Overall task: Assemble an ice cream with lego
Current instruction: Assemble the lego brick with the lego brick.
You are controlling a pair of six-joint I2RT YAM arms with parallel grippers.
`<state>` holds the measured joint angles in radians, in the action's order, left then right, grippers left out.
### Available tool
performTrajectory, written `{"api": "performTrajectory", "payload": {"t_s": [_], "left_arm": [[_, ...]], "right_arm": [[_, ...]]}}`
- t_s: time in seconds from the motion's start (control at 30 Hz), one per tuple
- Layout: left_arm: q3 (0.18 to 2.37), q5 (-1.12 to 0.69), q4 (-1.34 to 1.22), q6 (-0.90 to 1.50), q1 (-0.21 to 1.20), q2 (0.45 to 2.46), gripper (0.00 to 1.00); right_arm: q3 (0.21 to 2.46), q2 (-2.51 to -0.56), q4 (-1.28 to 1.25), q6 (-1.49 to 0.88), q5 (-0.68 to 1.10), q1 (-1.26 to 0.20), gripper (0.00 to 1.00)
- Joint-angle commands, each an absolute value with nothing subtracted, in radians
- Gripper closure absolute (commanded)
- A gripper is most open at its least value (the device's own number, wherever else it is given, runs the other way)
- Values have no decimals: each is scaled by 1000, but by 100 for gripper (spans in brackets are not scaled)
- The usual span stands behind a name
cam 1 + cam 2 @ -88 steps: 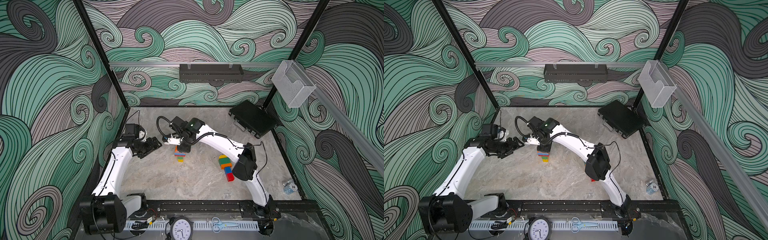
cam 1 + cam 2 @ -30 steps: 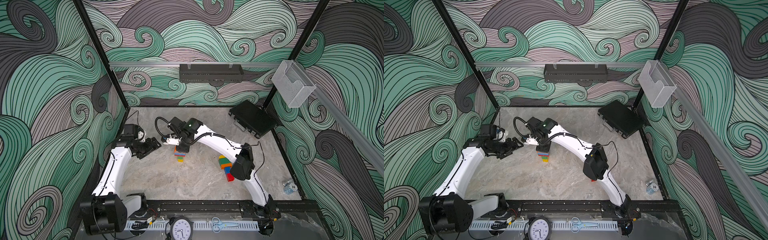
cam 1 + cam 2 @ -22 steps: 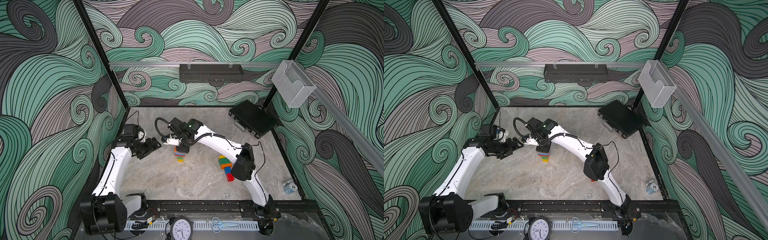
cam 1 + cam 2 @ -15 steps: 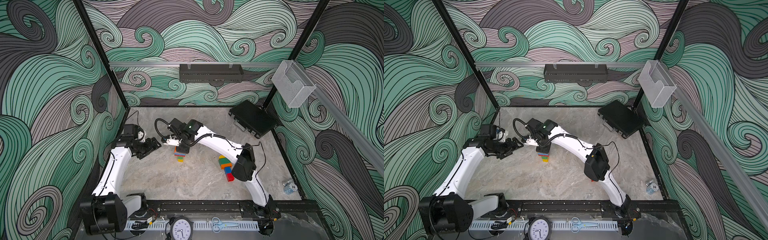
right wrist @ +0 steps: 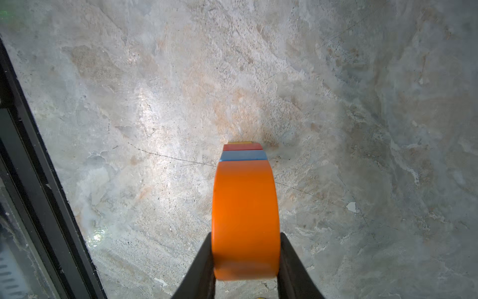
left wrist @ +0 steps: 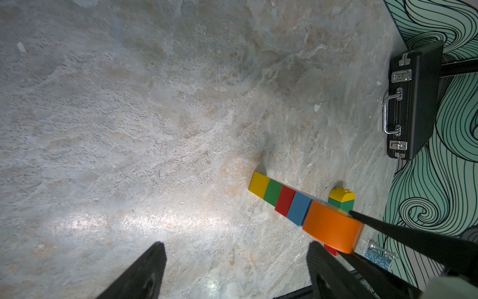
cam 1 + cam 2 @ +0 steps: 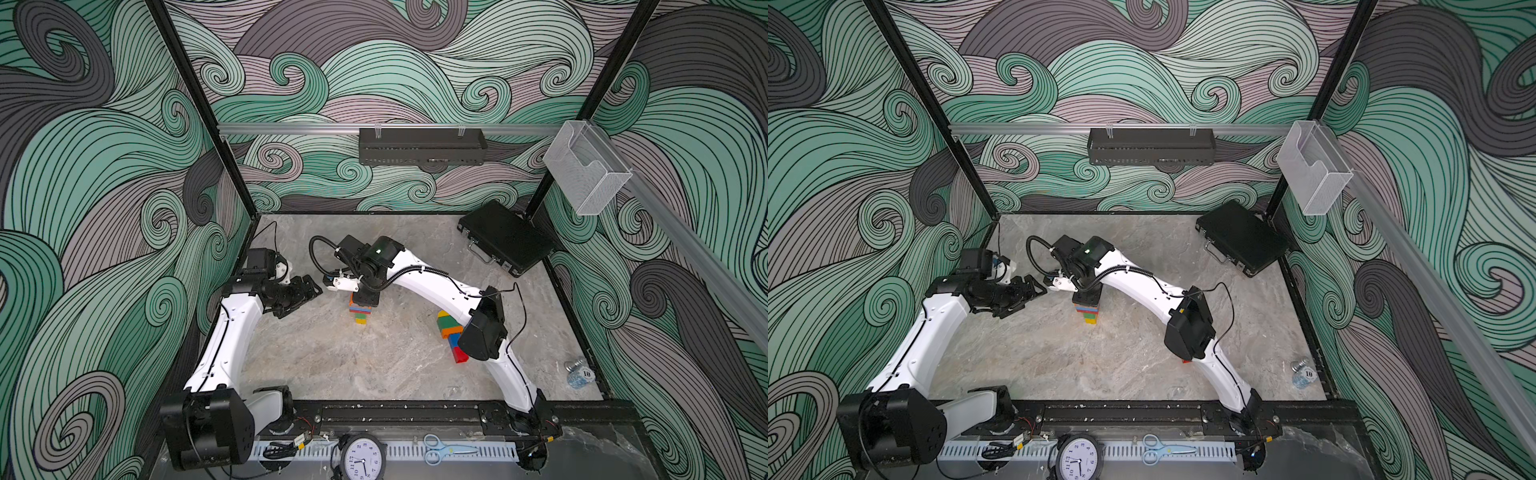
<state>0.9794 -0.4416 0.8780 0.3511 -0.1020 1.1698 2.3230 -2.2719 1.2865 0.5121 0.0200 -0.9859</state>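
Note:
A lego tower (image 7: 360, 312) (image 7: 1087, 313) stands mid-table: yellow at the base, then green, red and blue bricks. A round-topped orange brick (image 5: 245, 207) (image 6: 332, 227) sits on its top. My right gripper (image 5: 245, 235) (image 7: 365, 297) reaches down from above and is shut on that orange brick, one finger on each flat side. My left gripper (image 6: 236, 246) (image 7: 309, 286) hovers just left of the tower, open, with only bare table between its fingers. A second lego cluster (image 7: 451, 332) of yellow, green, orange, blue and red bricks lies to the right, partly hidden by the right arm's elbow.
A black case (image 7: 505, 239) lies at the back right corner. A small bottle (image 7: 578, 372) stands by the right wall. A clock (image 7: 363, 457) and scissors (image 7: 446, 449) lie on the front rail. A silver mesh box (image 7: 586, 166) hangs on the right wall rail.
The right arm's elbow has shifted slightly while its gripper stays shut on the orange brick atop the tower. The left arm has not moved.

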Motion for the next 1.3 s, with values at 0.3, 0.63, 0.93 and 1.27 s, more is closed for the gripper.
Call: {"api": "performTrajectory", "payload": {"t_s": [0.3,0.63,0.93,1.27], "left_arm": [[1000,-458,904,325,-109,1162,14],[989,-466,909,325,-110,1150,14],[982,-467,926,326,-110,1137,14],[981,-477,938,319,-110,1131,14]], "right_arm": [[2280,-2365,1437,547,2,-995,100],[2354,-2452,1550,554,78,-981,100],[2425,-2522,1575,496,27,-976,100],[2393,-2546,1594,483,79,-960,100]]}}
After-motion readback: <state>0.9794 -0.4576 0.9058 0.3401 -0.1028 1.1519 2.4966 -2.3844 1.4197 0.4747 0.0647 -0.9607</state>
